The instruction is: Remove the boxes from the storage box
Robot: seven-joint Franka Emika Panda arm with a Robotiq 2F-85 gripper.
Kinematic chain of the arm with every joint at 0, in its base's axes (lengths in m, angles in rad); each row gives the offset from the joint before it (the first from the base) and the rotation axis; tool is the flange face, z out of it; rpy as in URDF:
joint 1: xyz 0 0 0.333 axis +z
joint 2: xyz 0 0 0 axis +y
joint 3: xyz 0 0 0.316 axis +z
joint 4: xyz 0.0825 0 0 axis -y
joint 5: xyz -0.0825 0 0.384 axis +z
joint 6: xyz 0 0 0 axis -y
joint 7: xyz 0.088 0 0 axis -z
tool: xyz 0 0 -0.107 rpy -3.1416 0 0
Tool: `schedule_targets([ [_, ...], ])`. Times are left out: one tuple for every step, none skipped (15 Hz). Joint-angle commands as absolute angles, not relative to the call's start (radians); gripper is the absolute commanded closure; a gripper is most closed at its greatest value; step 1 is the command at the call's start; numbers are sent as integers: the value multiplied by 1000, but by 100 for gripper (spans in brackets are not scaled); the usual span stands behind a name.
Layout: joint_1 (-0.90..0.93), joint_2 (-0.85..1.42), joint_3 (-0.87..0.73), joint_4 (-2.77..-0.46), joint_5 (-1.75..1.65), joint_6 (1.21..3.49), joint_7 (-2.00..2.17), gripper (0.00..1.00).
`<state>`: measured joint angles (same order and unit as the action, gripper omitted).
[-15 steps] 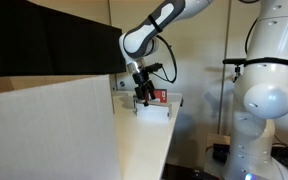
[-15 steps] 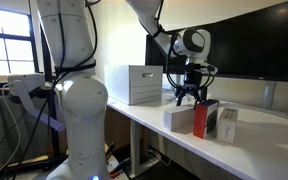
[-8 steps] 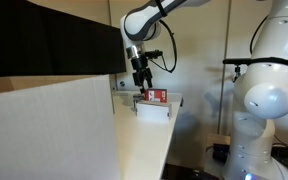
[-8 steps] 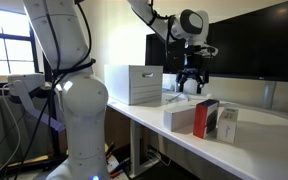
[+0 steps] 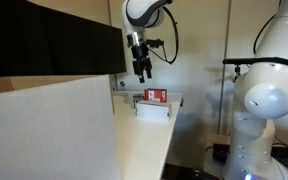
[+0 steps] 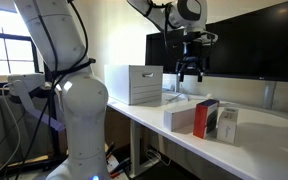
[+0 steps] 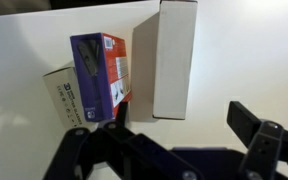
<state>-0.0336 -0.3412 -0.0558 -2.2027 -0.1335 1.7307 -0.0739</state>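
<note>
**A:** Entry one, the end effector?

**B:** End effector (image 6: 190, 74): hangs in the air above the desk (image 6: 264, 142), clear of every item. In the wrist view its fingers (image 7: 259, 135) stand wide apart with nothing between them.

**A:** The boxes?

**B:** Three, all out on the desk, side by side.
- Long white box (image 6: 179, 118): plain, lying flat.
- Red box (image 6: 203, 117): in the middle, just beside the long one and standing taller than it. The wrist view shows a purple face on it.
- Printed white box (image 6: 225, 123): on the red box's far side, against it. In the wrist view the red box partly covers it.

**A:** And the storage box?

**B:** Storage box (image 6: 134, 85): white, upright on the same desk, near the desk's edge and apart from the three boxes. Whether anything lies inside it cannot be told.

**A:** Anything else to list?

**B:** Two more things.
- Monitor (image 6: 254, 45): dark screen, behind the desk.
- Arm (image 5: 269, 90): white, with bulky joints. It stands beside the desk and reaches over it.
</note>
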Motion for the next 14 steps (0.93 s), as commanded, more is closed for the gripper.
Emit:
schedule_targets([
  [-31,-356,-58,-2164,-125,1691,-107,0],
  [-31,-356,-57,-2154,-126,1687,-107,0],
  [-30,-356,-57,-2145,-126,1685,-108,0],
  [-30,-355,-56,-2137,-125,1685,-106,0],
  [-28,-348,-53,-2126,-121,1684,-100,0],
  [-26,-343,-52,-2118,-117,1681,-99,0],
  [-24,-334,-49,-2112,-115,1681,-98,0],
  [-19,-323,-49,-2107,-108,1669,-106,0],
  [-28,-343,-48,-2129,-126,1700,-79,0],
  [-23,-340,-47,-2126,-125,1694,-80,0],
  [-22,-336,-45,-2125,-125,1693,-80,0],
  [-21,-333,-44,-2125,-125,1692,-80,0],
  [-21,-331,-44,-2125,-125,1692,-80,0],
  [-21,-331,-44,-2125,-125,1692,-80,0],
])
